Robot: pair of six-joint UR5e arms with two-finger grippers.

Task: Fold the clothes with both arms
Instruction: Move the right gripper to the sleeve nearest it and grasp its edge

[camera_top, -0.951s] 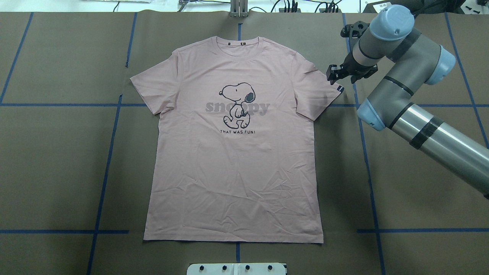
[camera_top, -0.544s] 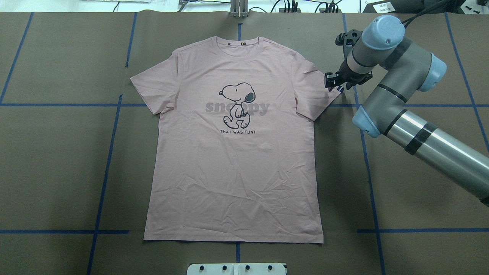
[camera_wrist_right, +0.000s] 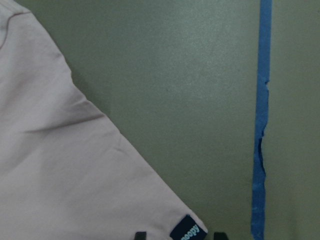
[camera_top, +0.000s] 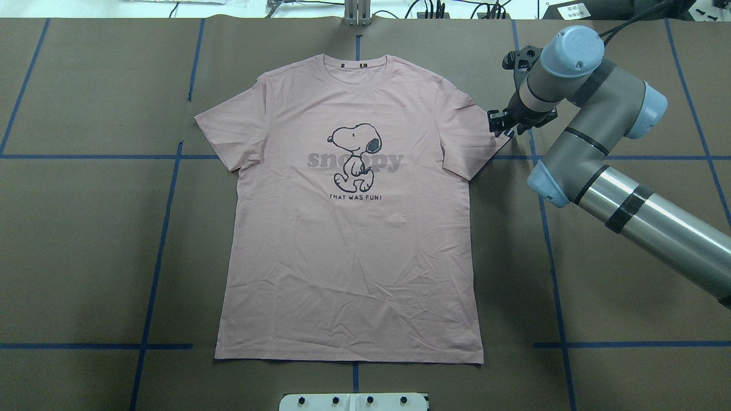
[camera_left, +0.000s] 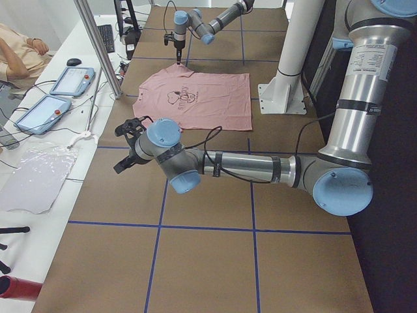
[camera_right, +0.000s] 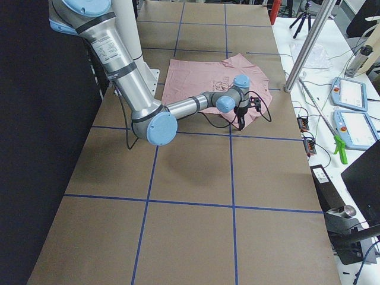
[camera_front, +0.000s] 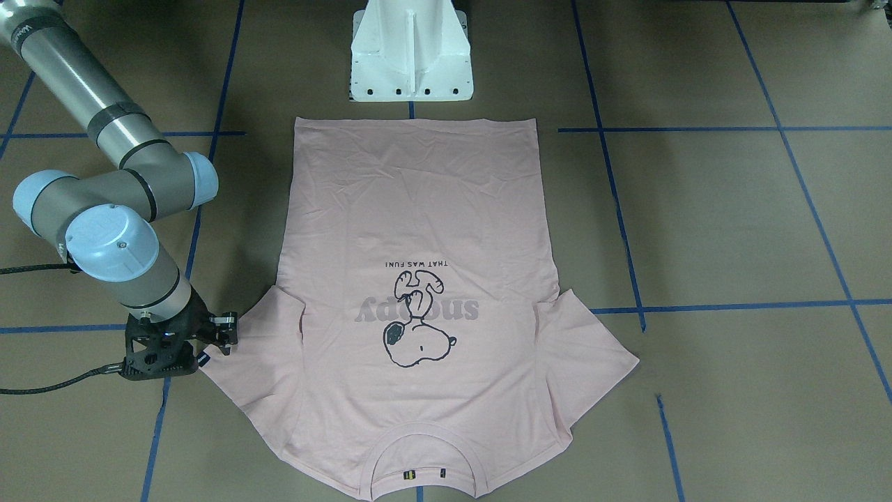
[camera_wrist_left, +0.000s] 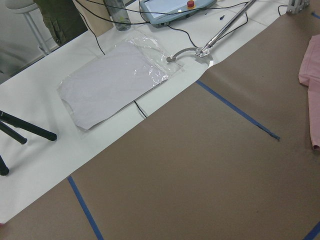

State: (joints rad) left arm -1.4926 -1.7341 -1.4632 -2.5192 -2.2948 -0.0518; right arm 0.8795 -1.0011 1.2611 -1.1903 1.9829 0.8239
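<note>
Pink T-shirt (camera_top: 348,257) flat on surface (camera_top: 85,257), print up, hem just ahead of pedestal base (camera_front: 411,49), long axis running straight away from it, collar at far end. R hand (camera_top: 499,123) is the nearer one: at the sleeve tip on the pedestal's right, fingers (camera_wrist_right: 140,235) spread either side of the black sleeve tag (camera_wrist_right: 187,231), nothing pinched yet. I'd expect a pinch there, then a pull inward across that axis. L hand (camera_left: 130,140) well out on pedestal's left, off the shirt; can't tell open/closed.

Pale pink T-shirt (camera_top: 348,240) lies flat, print up; right gripper (camera_top: 501,127), jaws apart, over its tagged sleeve corner; left arm (camera_left: 247,166) well apart.
</note>
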